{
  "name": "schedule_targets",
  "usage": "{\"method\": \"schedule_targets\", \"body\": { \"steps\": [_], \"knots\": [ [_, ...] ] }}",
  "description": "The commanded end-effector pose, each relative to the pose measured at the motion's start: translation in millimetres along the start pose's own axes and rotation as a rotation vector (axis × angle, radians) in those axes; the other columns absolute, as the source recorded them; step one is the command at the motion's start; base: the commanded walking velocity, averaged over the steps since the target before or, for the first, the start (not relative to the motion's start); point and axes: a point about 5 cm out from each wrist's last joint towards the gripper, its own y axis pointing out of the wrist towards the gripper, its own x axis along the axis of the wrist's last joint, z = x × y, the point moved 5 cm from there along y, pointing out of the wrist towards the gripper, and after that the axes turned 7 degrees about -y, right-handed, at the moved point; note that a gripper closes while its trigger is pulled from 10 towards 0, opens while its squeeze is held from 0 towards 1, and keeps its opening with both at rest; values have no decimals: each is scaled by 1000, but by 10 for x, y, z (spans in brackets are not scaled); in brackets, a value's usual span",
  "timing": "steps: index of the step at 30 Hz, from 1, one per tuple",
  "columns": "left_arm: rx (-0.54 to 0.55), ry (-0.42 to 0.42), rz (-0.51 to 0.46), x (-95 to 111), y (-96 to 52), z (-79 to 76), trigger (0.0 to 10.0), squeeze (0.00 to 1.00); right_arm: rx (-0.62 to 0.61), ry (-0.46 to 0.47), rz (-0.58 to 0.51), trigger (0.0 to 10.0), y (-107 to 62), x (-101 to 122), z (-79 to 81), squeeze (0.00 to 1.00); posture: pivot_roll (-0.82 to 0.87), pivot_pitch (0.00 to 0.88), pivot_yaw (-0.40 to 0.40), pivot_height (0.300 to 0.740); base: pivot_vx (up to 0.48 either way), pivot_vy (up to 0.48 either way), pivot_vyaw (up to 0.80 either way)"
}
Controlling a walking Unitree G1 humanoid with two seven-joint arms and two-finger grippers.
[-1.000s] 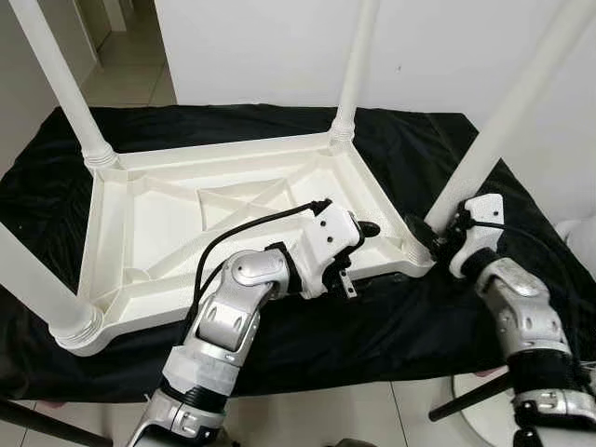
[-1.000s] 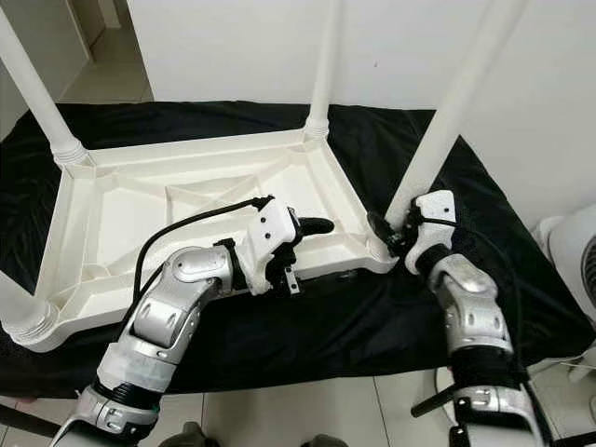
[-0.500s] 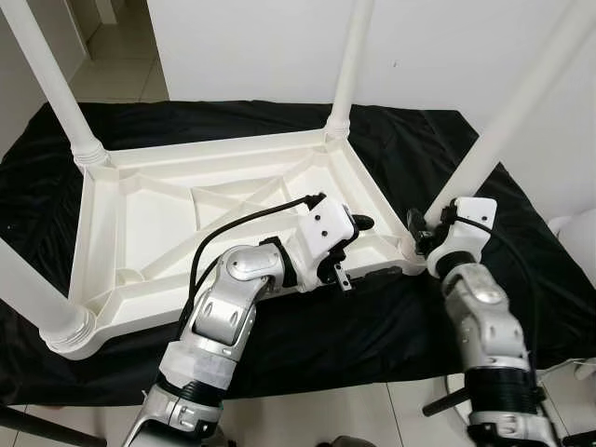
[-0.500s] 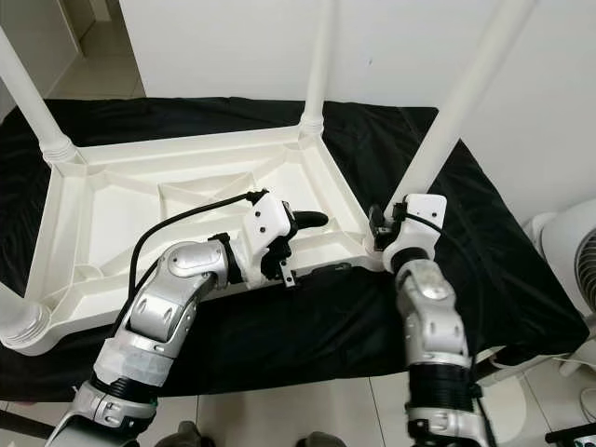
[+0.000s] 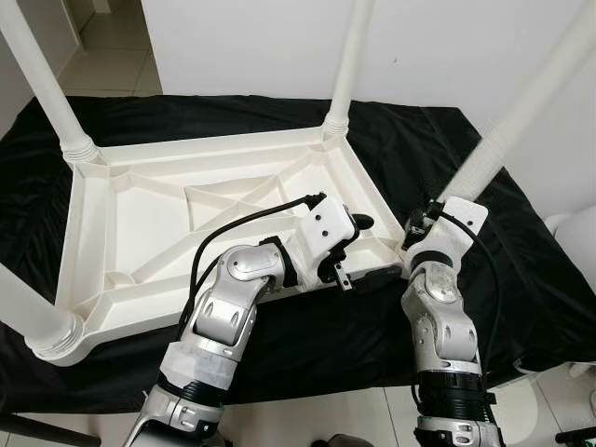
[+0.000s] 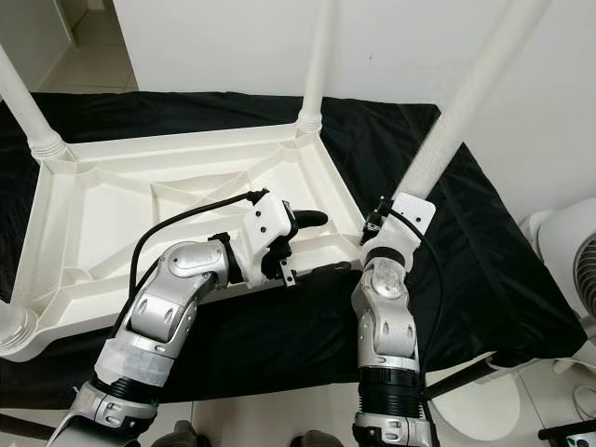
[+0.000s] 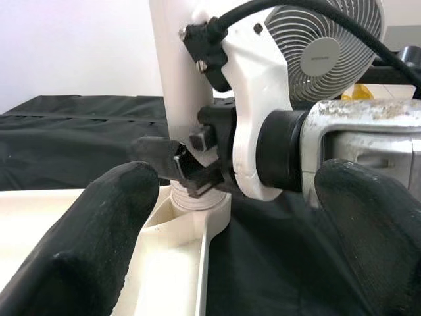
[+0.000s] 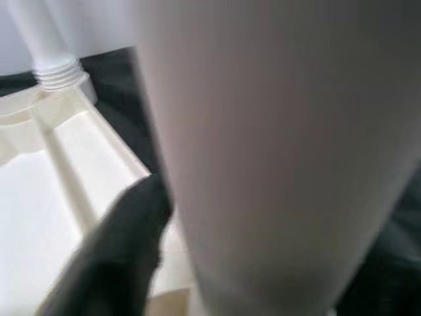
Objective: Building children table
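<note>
Black cloth [image 5: 438, 140] covers the bench under the upturned white table [image 5: 149, 223]; the right gripper [image 7: 191, 172] has swung in and twisted at the foot of the near-right leg [image 5: 521, 112], clasping it, likely screwing it home; the left gripper [image 5: 358, 226] hovers spread wide over the frame's near edge.

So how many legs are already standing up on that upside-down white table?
4. One leg at the far left corner, one at the far right, one at the near left, and one at the near right, where the right claw is at its base.
</note>
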Motion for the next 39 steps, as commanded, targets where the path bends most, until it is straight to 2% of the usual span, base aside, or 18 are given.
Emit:
{"method": "schedule_targets", "body": {
  "steps": [1, 4, 5, 9, 13, 15, 18, 20, 21, 22, 24, 30, 33, 35, 36, 38, 39],
  "knots": [
    [147, -5, -14, -16, -3, 138, 10000, 0, 6, 4, -18, 10000, -3, 30, -51, 1000, -20, 0, -59, 740, 0, 0, 0],
    [149, -4, -15, -11, -3, 142, 10000, 0, 42, 5, -30, 10000, 7, 61, -65, 996, -22, 0, -59, 740, 0, 0, 0],
    [149, -5, -16, -11, -4, 139, 10000, 0, 81, -1, -33, 10000, 10, 73, -56, 0, -22, 0, -58, 740, 0, 0, 0],
    [148, -5, -16, -11, -2, 134, 10000, 0, 144, -30, -44, 10000, 20, 90, -87, 0, -23, 0, -58, 740, 0, 0, 0],
    [148, -5, -16, -11, -1, 132, 10000, 0, 157, -46, -44, 10000, 26, 91, -112, 0, -23, 0, -57, 740, 0, 0, 0],
    [149, -7, -15, -11, 5, 132, 10000, 0, 295, -135, -60, 10000, 76, 70, -176, 0, -26, 0, -47, 740, 0, 0, 0],
    [146, -8, -14, -16, 10, 125, 10000, 0, 351, -182, -62, 10000, 90, 53, -194, 0, -27, 1, -44, 740, 0, 0, 0],
    [126, -10, -10, -38, 31, 69, 10000, 0, 467, -255, -75, 10000, 89, 26, -191, 0, -27, 1, -43, 740, 0, 0, 0],
    [126, -10, -10, -38, 31, 69, 10000, 0, 467, -255, -75, 10000, 89, 26, -191, 0, -27, 1, -43, 740, 0, 0, 0],
    [112, -12, -8, -49, 47, 25, 10000, 0, 532, -290, -75, 10000, 80, -4, -177, 0, -27, 0, -41, 740, 0, 0, 0],
    [100, -13, -7, -55, 62, -13, 10000, 0, 580, -320, -78, 10000, 81, -23, -176, 0, -25, 0, -41, 740, 0, 0, 0],
    [94, -12, -11, -34, 81, -25, 10000, 0, 704, -358, -15, 10000, 90, -181, -188, 0, -16, 1, -44, 740, 0, 0, 0],
    [94, -12, -11, -34, 81, -25, 10000, 0, 704, -358, -15, 10000, 90, -181, -188, 0, -16, 1, -44, 740, 0, 0, 0],
    [100, -9, -11, -25, 72, -4, 10000, 0, 768, -365, 1, 10000, 62, -252, -182, 0, -12, 2, -41, 740, 0, 0, 0],
    [101, -8, -8, -29, 64, 0, 10000, 0, 793, -368, 6, 3412, 48, -279, -185, 0, -11, 2, -39, 740, 0, 0, 0],
    [101, -8, -8, -29, 64, 0, 10000, 0, 793, -368, 6, 3412, 48, -279, -185, 0, -11, 2, -39, 740, 0, 0, 0],
    [100, -7, -6, -34, 57, -1, 10000, 0, 804, -381, 7, 0, 42, -297, -200, 0, -12, 4, -36, 740, 0, 0, 0]
  ]
}}
